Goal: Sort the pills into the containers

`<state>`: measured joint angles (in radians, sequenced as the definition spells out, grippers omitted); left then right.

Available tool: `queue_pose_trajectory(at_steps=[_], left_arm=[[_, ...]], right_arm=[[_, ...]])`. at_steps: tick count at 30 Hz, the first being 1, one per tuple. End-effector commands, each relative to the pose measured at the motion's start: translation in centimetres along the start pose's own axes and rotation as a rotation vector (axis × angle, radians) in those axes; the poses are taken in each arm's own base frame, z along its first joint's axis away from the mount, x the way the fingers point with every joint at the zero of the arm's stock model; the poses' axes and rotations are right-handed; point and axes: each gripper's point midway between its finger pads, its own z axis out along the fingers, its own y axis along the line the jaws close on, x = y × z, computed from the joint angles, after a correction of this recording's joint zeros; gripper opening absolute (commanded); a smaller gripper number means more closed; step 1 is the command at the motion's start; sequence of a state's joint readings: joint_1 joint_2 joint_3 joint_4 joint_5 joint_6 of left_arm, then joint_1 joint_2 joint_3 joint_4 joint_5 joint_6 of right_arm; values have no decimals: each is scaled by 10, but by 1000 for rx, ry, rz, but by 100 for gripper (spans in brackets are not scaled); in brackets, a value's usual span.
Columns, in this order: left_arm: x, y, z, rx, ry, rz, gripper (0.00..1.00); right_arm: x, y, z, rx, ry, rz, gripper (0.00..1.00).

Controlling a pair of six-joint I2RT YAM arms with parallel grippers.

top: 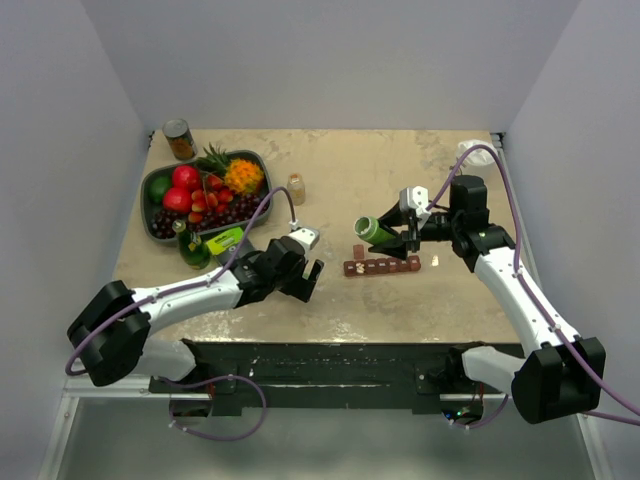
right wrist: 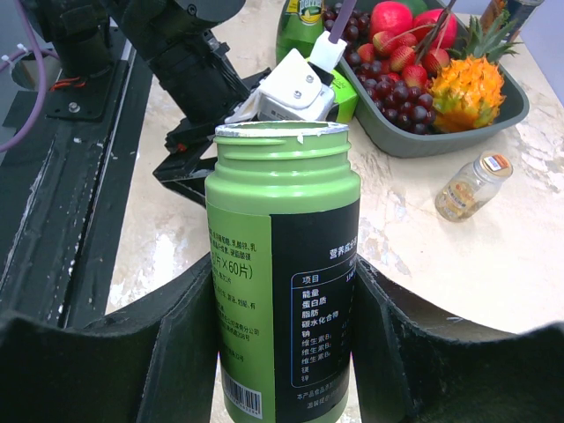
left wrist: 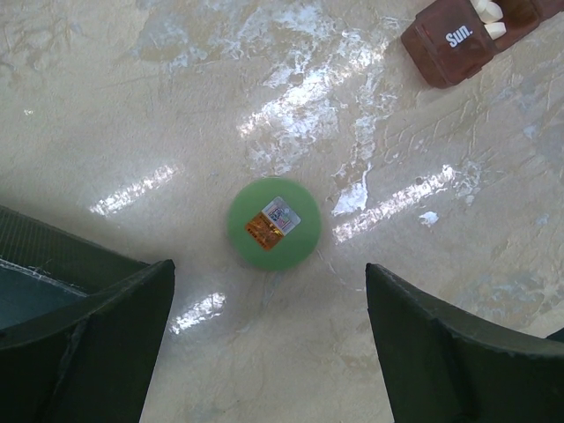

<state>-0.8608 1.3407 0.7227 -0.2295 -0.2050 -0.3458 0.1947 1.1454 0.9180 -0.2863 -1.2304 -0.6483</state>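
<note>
Right wrist: hand (right wrist: 284,278) tight around green bottle (right wrist: 282,176).

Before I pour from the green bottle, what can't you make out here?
- Contents of the green bottle: right wrist view, side-on, rim hides the inside.
- Most of the pill organizer: left wrist view, cut off at the top-right corner past Sun.
- Its other compartments' fill: top view, too small.
</note>
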Motion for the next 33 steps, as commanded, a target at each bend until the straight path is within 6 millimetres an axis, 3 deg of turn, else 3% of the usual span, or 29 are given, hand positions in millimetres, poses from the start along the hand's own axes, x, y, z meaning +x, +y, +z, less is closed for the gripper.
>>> queue_pose_trajectory(at_steps=[1, 24, 33], left_arm=[[-23, -6, -2, 8, -53, 21, 93], [-23, -9, 19, -1, -20, 63, 93], [-12, -14, 35, 12, 49, 77, 82]], right_arm=[[-5, 2, 0, -25, -27, -28, 0], [-4, 1, -1, -23, -27, -27, 0], [-4, 1, -1, -22, -26, -29, 0]])
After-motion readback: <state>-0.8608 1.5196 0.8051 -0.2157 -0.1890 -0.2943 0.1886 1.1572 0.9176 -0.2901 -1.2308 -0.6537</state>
